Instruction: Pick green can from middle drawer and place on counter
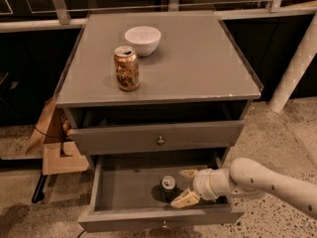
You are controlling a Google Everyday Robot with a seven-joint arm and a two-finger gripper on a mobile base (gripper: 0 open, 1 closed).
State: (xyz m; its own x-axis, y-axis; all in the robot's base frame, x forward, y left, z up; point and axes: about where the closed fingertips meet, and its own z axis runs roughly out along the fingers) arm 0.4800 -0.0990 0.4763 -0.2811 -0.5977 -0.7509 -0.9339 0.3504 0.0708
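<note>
The green can stands upright in the open middle drawer, right of its middle, silver top showing. My gripper reaches in from the right on a white arm. Its two tan fingers are spread apart, one behind and one in front of the can's right side, and hold nothing. The counter is the grey top of the cabinet above.
A gold-brown patterned can and a white bowl stand on the counter's left half. The upper drawer is slightly open. Cardboard leans at the cabinet's left. A white post stands at the right.
</note>
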